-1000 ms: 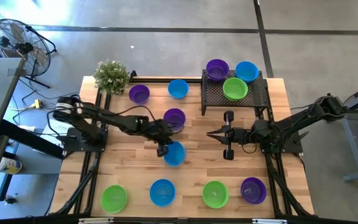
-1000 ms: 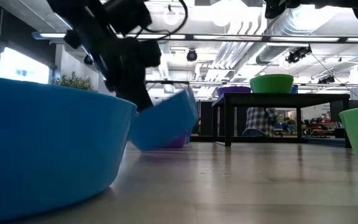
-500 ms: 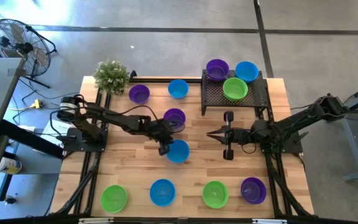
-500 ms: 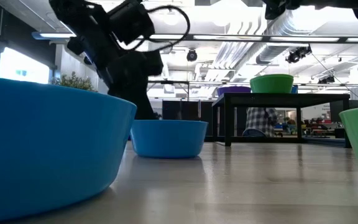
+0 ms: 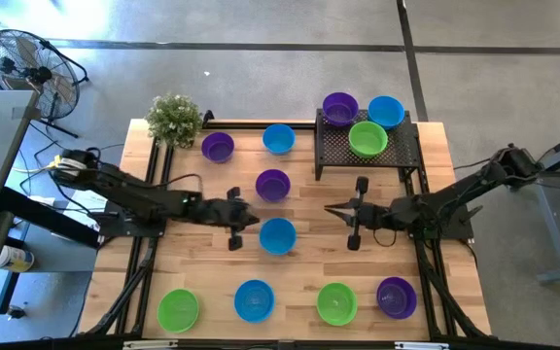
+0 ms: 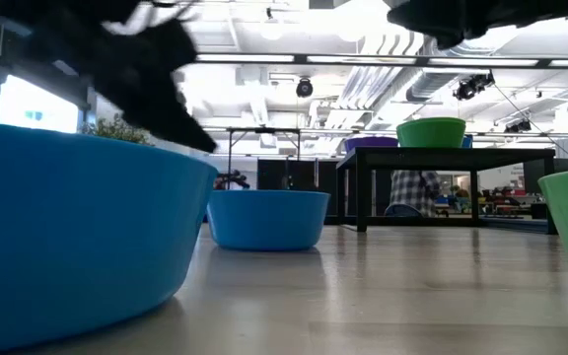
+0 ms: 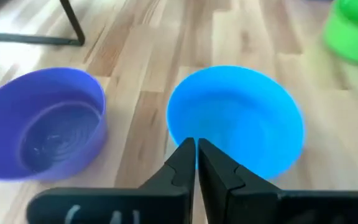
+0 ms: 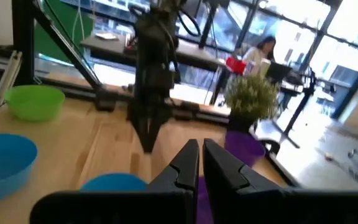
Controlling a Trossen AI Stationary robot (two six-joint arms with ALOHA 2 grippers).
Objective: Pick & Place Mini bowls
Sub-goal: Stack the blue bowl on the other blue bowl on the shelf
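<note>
My left gripper (image 5: 255, 219) (image 7: 196, 147) is shut and empty, raised just left of a blue mini bowl (image 5: 277, 235) (image 7: 236, 121) that stands upright on its base at the table's middle. A purple bowl (image 5: 273, 184) (image 7: 42, 130) stands just beyond it. My right gripper (image 5: 330, 209) (image 8: 199, 148) is shut and empty, hovering to the right of the two bowls and pointing left. A purple bowl (image 5: 339, 108), a blue bowl (image 5: 386, 111) and a green bowl (image 5: 367, 138) sit on the black mesh tray (image 5: 397, 154).
More bowls stand on the table: purple (image 5: 218, 147) and blue (image 5: 278, 138) at the far side; green (image 5: 178, 309), blue (image 5: 254, 299), green (image 5: 335, 302) and purple (image 5: 396, 297) along the near edge. A potted plant (image 5: 174, 119) stands at the far left corner.
My left gripper has set the tilted blue bowl down flat on its base, let go, and drawn back up and toward the table's left edge. The bowl stays where it was put, slightly right of where it was held.
</note>
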